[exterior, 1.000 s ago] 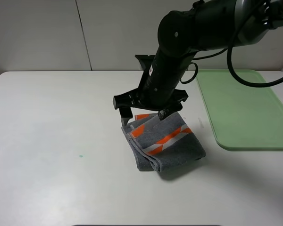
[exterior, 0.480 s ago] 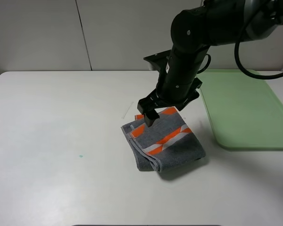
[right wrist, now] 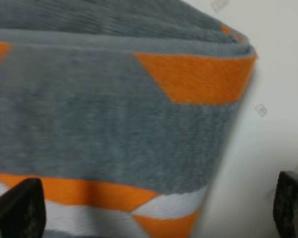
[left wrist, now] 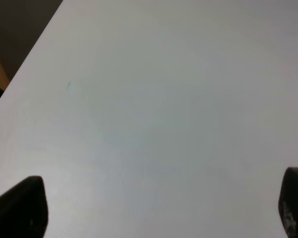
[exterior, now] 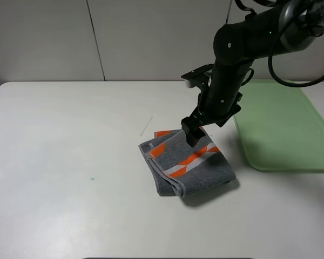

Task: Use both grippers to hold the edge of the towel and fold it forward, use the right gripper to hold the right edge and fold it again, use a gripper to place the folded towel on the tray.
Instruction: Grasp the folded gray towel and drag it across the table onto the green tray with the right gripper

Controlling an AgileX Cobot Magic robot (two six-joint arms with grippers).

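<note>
The right arm [exterior: 243, 43] reaches in from the upper right of the high view, elbow bent, forearm [exterior: 227, 81] slanting steeply down toward the middle. The wrist [exterior: 218, 105] is tilted, and the right gripper [exterior: 191, 135] points down and a touch leftward, hanging low. From its own camera the two black fingertips [right wrist: 17, 208] sit at opposite edges of the frame, so the jaws are spread wide. The left gripper [left wrist: 155, 206] shows only in its wrist view, with its fingers [left wrist: 20, 208] parted just as wide, hovering and gripping nothing.
</note>
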